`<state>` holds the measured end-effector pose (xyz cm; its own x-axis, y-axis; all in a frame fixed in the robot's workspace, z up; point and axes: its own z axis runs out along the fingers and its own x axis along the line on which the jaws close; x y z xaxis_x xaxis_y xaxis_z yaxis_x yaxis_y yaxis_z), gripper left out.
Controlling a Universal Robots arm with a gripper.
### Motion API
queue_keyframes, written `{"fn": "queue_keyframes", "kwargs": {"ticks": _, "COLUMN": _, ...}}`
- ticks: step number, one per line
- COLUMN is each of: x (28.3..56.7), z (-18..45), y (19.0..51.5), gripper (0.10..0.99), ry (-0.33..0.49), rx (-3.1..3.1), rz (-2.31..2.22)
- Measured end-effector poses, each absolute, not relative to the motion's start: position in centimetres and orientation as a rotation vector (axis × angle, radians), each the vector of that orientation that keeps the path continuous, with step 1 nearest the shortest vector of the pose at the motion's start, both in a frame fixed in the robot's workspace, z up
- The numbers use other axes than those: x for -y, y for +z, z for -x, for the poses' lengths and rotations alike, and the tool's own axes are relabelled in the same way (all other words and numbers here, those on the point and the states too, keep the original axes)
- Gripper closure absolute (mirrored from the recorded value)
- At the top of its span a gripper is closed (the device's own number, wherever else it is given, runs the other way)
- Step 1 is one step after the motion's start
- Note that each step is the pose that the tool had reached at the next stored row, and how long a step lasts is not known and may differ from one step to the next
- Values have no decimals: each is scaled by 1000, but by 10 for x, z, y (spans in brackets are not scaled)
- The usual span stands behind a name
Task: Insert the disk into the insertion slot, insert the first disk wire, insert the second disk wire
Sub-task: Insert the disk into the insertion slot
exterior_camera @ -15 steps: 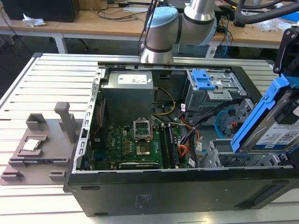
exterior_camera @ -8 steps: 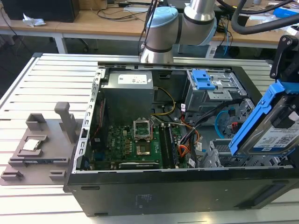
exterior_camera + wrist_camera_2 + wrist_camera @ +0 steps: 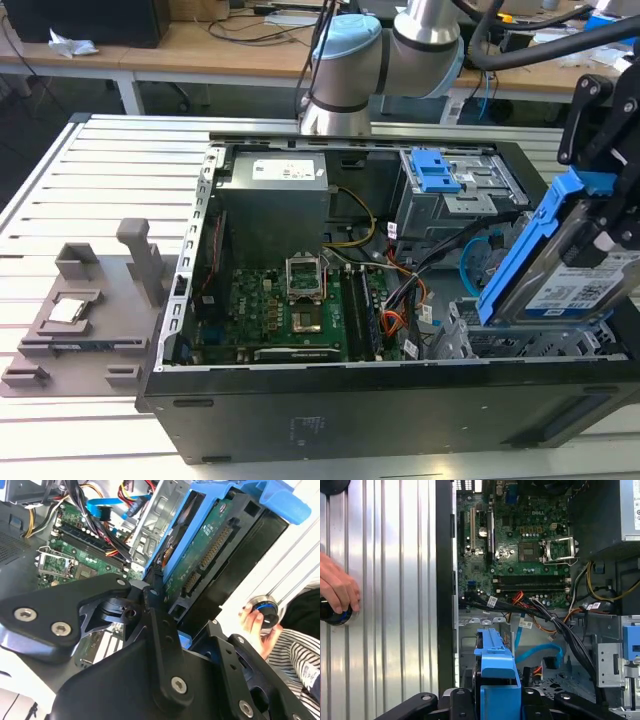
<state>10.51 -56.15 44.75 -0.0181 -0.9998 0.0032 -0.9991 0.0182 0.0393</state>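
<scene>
Aloft, one tool (image 3: 604, 236) apparently clamps one disk (image 3: 572, 292).

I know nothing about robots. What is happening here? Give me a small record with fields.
Setting: open black computer case on a ribbed metal table
Held: flat silver-grey hard drive in a bright blue plastic carrier, tilted, above the case at the exterior view's right
Jaws: shut on the drive
Slot: grey perforated metal drive bay, drive not yet in it
Cable: slim light blue flat cable, loose inside the case, not plugged into the drive
Person: a hand on a round black knob on the table
</scene>
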Motion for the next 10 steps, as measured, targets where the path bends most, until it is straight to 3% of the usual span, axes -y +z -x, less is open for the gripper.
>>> {"fn": "queue_keyframes", "kwargs": {"ticks": 10, "x": 545, "z": -104, "y": 432, "gripper": 725, "ry": -40, "rx": 2220, "rz": -2180}}
